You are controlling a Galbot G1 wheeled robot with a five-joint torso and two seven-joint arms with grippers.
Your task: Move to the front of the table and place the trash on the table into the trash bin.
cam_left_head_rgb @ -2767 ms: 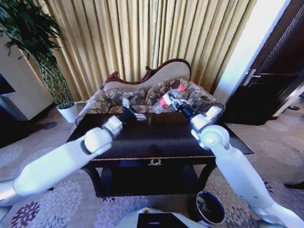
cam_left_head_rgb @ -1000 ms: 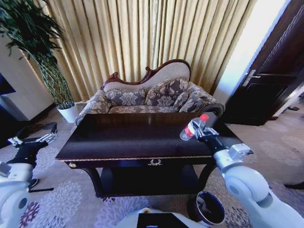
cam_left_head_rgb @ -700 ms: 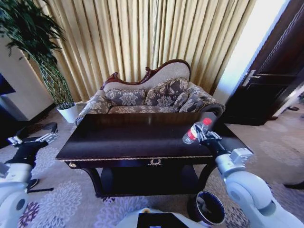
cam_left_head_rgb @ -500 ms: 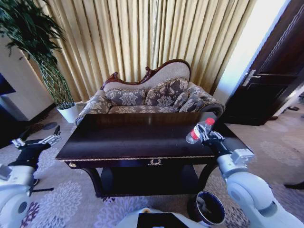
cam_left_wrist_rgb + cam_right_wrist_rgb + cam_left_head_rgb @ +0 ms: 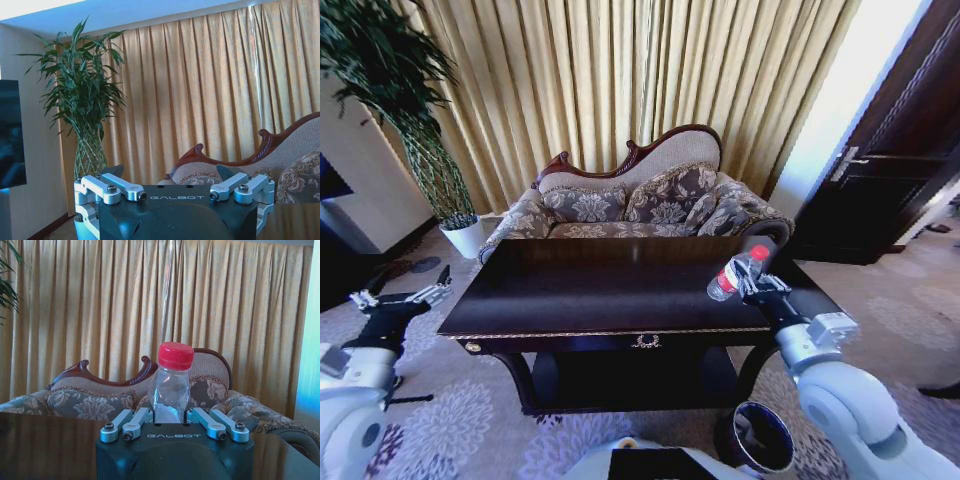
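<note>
Above the right end of the table (image 5: 610,290), the right gripper (image 5: 748,283) pinches the bottle (image 5: 732,272), its jaws pressed against the clear body just above the label. The bottle leans, red cap up and tipped away from the table's front edge, long axis running across the line of the arm. Down on the carpet, close beside the table's front right leg, stands the trash bin (image 5: 757,436), mouth open upward; it lies almost straight below the bottle and nearer the robot, so by my reckoning the drop turns on drawing the bottle back and down toward it. Off the table's left end, well apart from it, the left gripper (image 5: 408,297) hangs with jaws spread, holding nothing.
</note>
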